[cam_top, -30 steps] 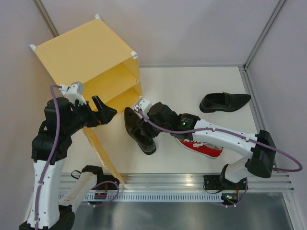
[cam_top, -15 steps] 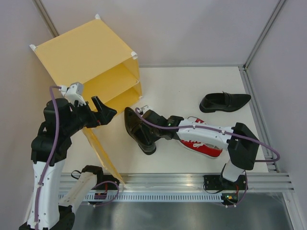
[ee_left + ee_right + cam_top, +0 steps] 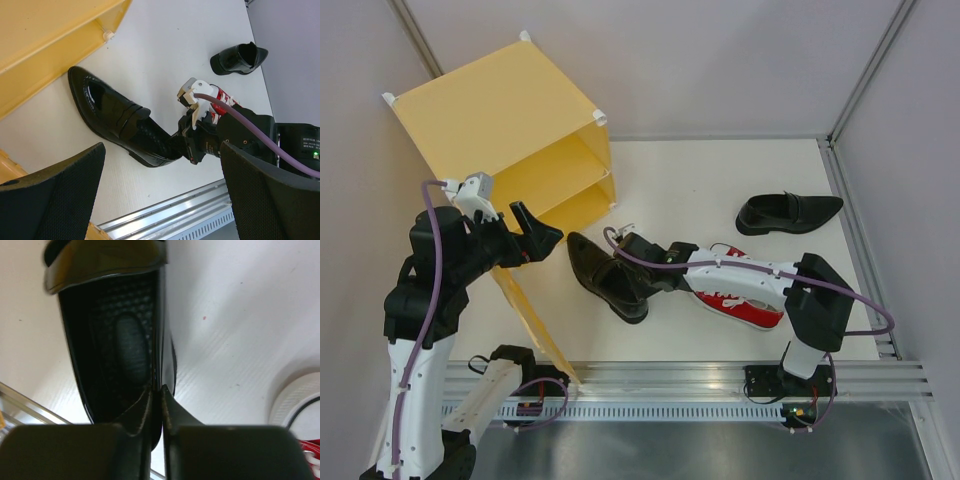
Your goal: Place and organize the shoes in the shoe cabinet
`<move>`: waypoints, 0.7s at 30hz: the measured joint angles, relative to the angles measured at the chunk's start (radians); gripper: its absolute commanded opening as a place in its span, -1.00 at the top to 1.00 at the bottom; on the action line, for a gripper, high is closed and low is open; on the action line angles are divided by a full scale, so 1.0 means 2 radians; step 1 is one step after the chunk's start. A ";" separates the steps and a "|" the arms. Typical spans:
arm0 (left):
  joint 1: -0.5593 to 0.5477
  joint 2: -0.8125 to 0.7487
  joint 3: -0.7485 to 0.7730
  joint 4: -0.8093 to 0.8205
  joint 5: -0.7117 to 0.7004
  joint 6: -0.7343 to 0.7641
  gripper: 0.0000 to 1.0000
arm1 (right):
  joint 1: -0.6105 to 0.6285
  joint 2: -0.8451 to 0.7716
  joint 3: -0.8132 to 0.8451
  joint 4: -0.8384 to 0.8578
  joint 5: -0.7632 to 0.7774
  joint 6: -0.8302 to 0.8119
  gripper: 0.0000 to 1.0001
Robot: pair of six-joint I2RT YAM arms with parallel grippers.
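A glossy black loafer (image 3: 598,272) lies on the white floor just in front of the open yellow shoe cabinet (image 3: 500,120), toe toward it. My right gripper (image 3: 642,285) is shut on the side wall of its heel opening, one finger inside and one outside (image 3: 161,390); the insole (image 3: 127,342) shows beside the inner finger. The second loafer (image 3: 788,213) lies at the far right. A red sneaker (image 3: 745,305) lies partly under my right arm. My left gripper (image 3: 535,238) hangs open and empty beside the cabinet's swung-out door (image 3: 525,310), with the held loafer (image 3: 115,117) below it.
A metal rail (image 3: 700,385) runs along the near edge of the floor. Grey walls close in the back and right sides. The cabinet's inner shelf (image 3: 555,165) splits it into two compartments, and no shoes show inside. The white toe cap (image 3: 300,395) of the sneaker lies near my right fingers.
My right arm reached lower toward the loafer's heel and its jaws closed on the shoe's side wall. The loafer's toe swung a little to the left. The left arm stayed still.
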 measured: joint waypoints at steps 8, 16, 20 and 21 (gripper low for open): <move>0.000 0.001 0.000 0.000 0.002 0.000 -0.97 | -0.002 0.015 0.030 -0.026 0.005 -0.005 0.99; 0.000 0.004 0.000 0.000 0.002 0.000 -0.97 | -0.011 0.059 0.091 -0.020 0.006 0.004 0.99; 0.000 0.005 0.000 0.000 0.002 0.000 -0.97 | -0.022 0.082 0.122 -0.013 0.010 0.015 0.99; 0.000 0.005 0.000 0.000 0.002 0.000 -0.97 | -0.025 0.088 0.130 -0.011 0.011 0.018 0.99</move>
